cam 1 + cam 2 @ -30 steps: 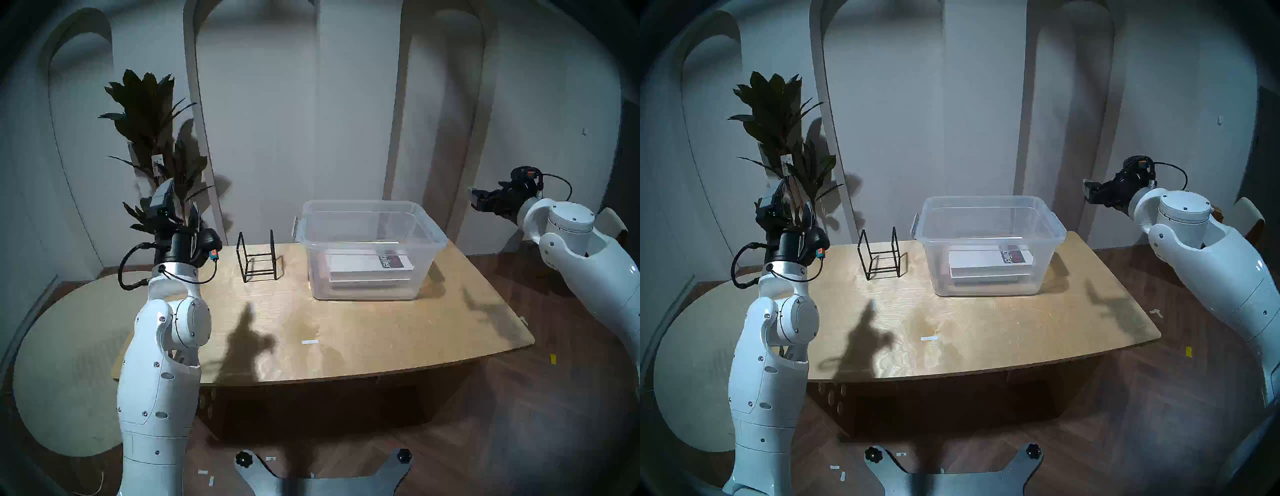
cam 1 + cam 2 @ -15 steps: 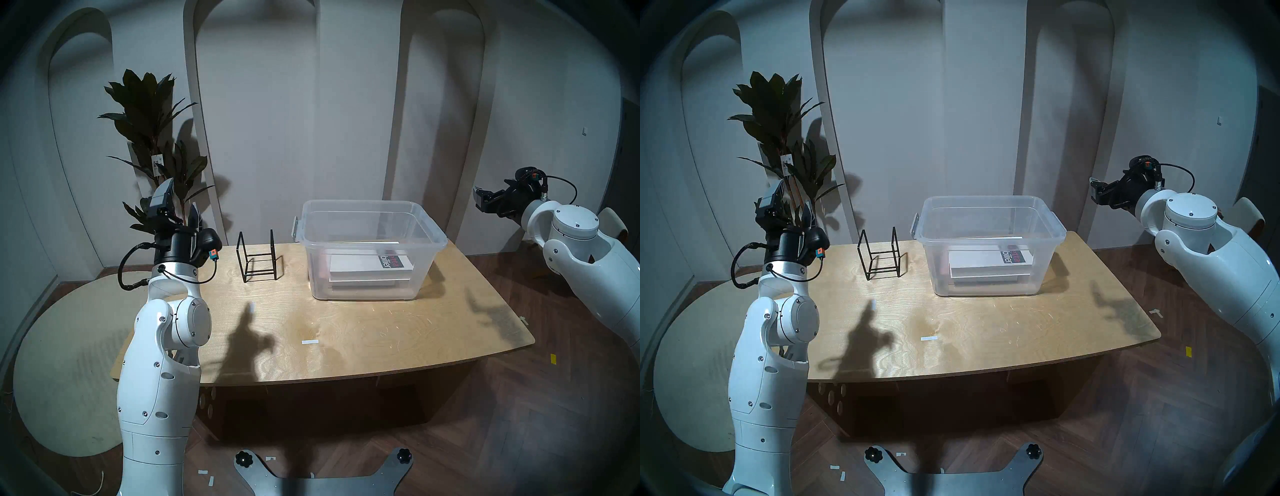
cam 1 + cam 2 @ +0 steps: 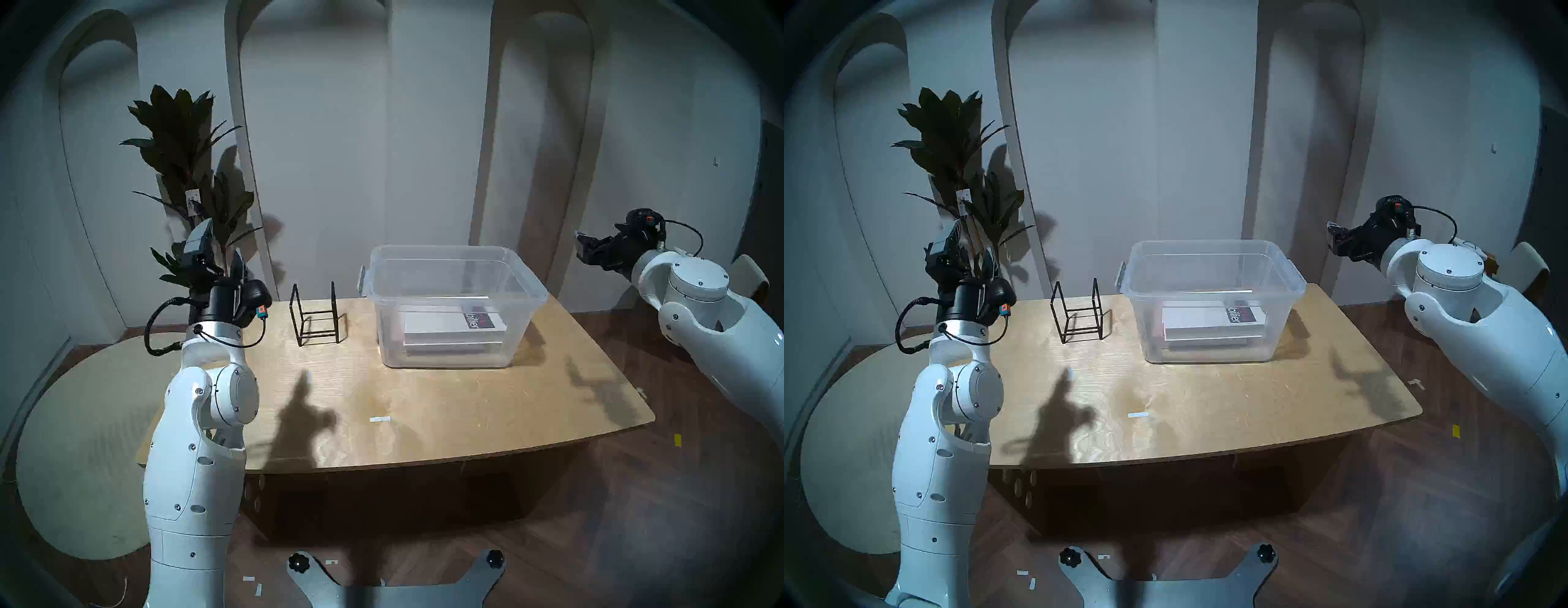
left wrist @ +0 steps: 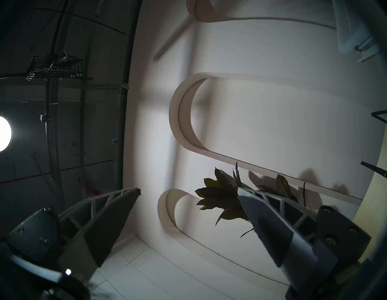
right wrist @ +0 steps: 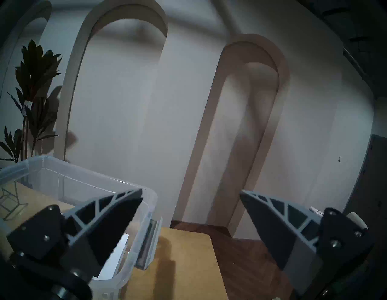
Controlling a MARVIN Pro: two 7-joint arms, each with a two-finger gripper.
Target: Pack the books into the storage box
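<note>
Right gripper [image 3: 582,248] shifted left | book stand [image 3: 316,316] beside storage box [image 3: 456,278]

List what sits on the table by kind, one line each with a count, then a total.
Books: 2, stacked flat inside the box
Clear storage box: 1
Black wire book stand: 1, nothing in it
White tape strip: 1
Total: 5

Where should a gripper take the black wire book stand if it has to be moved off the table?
Grip the black wire book stand by the top bar of one upright end frame, coming straight down from above. Both frames stand upright and nothing sits between them; the base rails lie flat on the wooden table, likely too low to pinch.
</note>
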